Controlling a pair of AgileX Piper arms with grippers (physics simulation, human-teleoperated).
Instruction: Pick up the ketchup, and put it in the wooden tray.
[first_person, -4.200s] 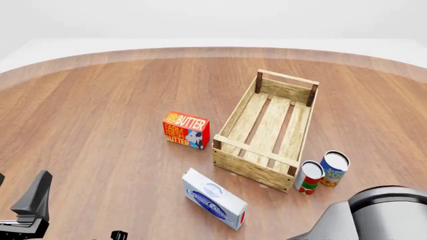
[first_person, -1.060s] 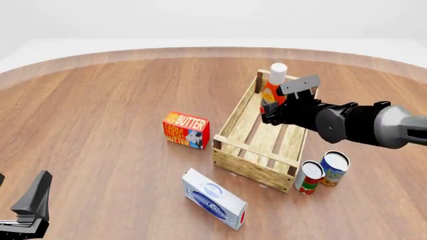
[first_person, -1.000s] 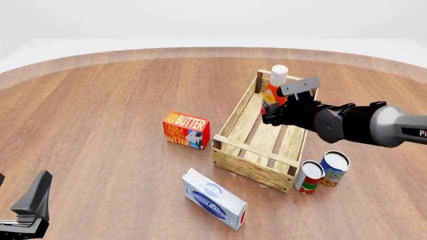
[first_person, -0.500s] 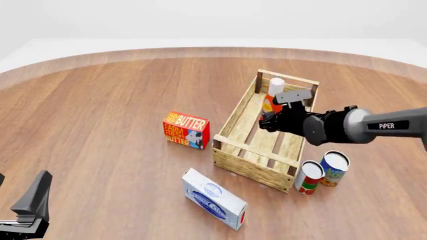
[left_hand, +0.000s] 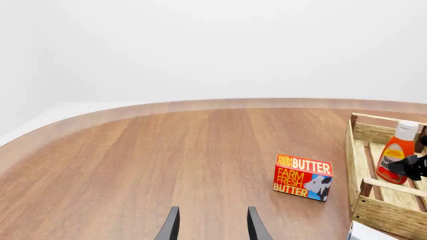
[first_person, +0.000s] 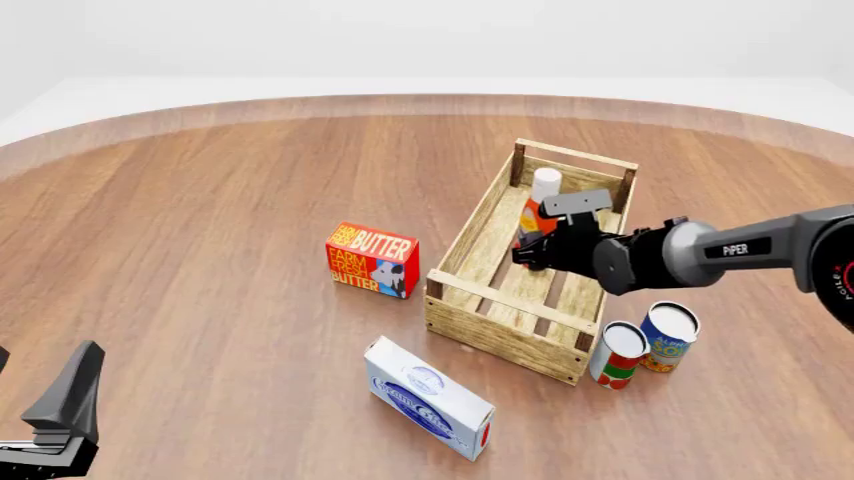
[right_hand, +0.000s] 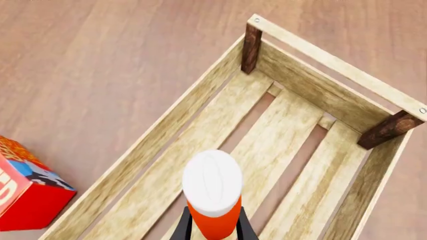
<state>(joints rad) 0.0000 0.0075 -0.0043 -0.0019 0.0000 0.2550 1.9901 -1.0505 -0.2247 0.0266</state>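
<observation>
I have the ketchup (first_person: 539, 201) pinched in my right gripper (first_person: 541, 243), upright inside the far half of the wooden tray (first_person: 461, 238) — its base looks just above the slats, so straight down is the way; left gripper (left_hand: 211, 226) idles open, well apart

In the front view the wooden tray (first_person: 537, 262) lies right of centre, running from the upper right toward the lower middle. The ketchup (first_person: 539, 205) stands upright inside its far half. The butter box (first_person: 372, 260) sits left of the tray, a flat carton (first_person: 427, 398) at lower centre, and two cans (first_person: 645, 344) beside the tray's near right corner.
</observation>
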